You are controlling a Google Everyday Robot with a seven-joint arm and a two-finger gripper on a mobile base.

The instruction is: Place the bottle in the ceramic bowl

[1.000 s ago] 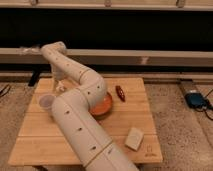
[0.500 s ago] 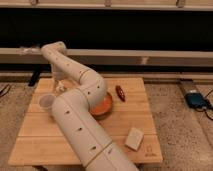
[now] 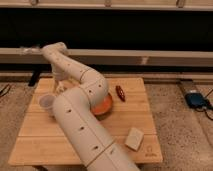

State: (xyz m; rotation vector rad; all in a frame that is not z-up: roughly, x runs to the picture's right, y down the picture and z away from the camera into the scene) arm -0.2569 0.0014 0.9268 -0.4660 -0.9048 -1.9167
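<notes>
The single camera sits high on the robot's own side of the tabletop point(image 3: 142, 112), looking forward and down over the arm point(image 3: 82, 127), which enters at 6 o'clock and fills the near foreground. It is far enough back to take in nearly the whole tabletop. The tool point(image 3: 60, 86) hangs toward 10 o'clock from centre.

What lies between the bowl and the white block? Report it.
Bare tabletop, in the camera view, between bowl and block. The gripper hangs over the table's back-left.

No readable text anywhere
</notes>
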